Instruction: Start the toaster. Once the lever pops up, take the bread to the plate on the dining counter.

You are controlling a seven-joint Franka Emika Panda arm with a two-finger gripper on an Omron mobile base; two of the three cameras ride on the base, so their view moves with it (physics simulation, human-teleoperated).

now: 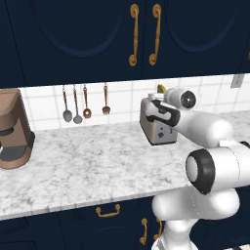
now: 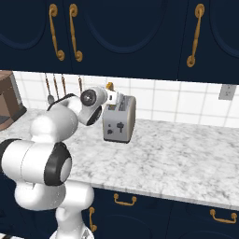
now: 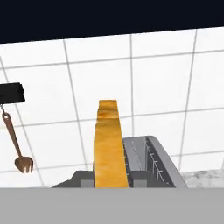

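The grey toaster (image 1: 157,129) (image 2: 120,122) (image 3: 151,161) stands at the back of the marble worktop, with the black lever (image 2: 120,125) on its narrow face. The bread (image 3: 109,148), a golden-brown slice seen edge-on, rises well above the slot; its top shows as a yellow tip (image 1: 161,89) (image 2: 109,86) over the hand. My gripper (image 1: 157,99) (image 2: 115,97) sits right at the toaster's top, shut around the bread's lower part. The fingertips themselves show on both sides of the bread. The plate and the dining counter are out of view.
A brown coffee machine (image 1: 13,129) (image 2: 7,105) stands at the left of the worktop (image 1: 97,161). Spoons and a fork (image 1: 105,105) (image 3: 24,164) hang on the tiled wall. Navy upper cabinets hang close overhead. A wall socket (image 2: 226,92) is at the right.
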